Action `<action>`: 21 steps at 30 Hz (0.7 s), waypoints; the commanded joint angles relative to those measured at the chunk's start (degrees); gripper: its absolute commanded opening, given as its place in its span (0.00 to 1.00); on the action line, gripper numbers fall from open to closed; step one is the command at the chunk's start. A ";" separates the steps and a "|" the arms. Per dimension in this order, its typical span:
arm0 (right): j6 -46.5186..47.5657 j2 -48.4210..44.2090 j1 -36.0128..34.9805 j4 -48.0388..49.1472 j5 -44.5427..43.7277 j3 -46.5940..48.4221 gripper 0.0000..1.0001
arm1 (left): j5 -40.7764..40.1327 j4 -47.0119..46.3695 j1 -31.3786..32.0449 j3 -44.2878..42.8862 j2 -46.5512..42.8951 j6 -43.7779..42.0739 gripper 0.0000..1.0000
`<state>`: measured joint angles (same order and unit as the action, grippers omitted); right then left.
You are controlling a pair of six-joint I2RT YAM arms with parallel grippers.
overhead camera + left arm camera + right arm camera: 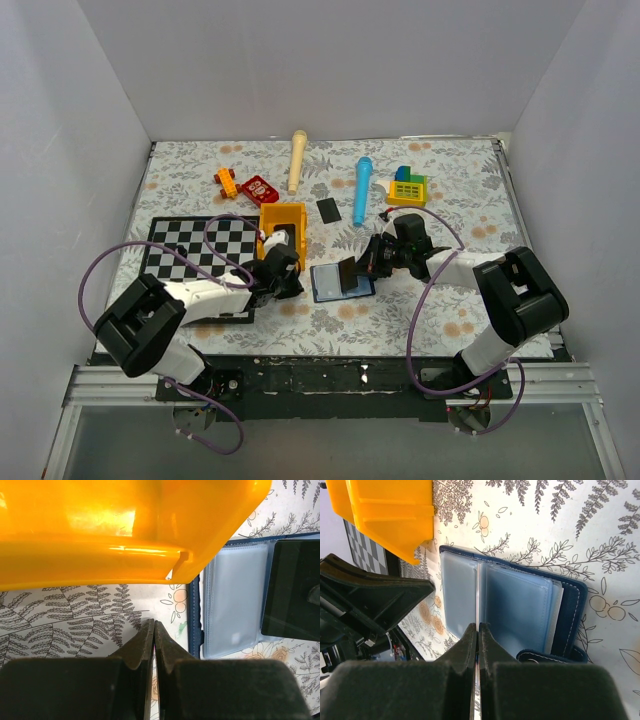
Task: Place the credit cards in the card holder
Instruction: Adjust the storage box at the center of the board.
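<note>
Pinching one credit card (pixel 477 595) on its edge (thin as a line) in the right end effector (pixel 478 630), over the open card holder (pixel 572 615) on the tabletop (pixel 610 530); left end effector (pixel 154 629) squeezed closed on nothing beside the yellow bin (pixel 100 530); other credit card (pixel 328 210) lying farther back.

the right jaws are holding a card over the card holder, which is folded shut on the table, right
Not quite. The card holder lies open, not folded shut, with its clear pockets facing up; the right wrist view shows this. The rest holds: the right jaws are shut on a card over it.
</note>
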<state>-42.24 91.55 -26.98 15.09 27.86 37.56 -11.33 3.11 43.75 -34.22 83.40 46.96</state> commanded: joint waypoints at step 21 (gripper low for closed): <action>-2.50 3.11 0.53 5.47 4.40 -1.79 0.01 | 2.89 -4.34 0.37 -3.05 5.28 -1.52 0.00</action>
<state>-44.64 94.11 -26.76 18.15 30.92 36.51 -9.47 -0.95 43.75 -36.49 87.57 46.06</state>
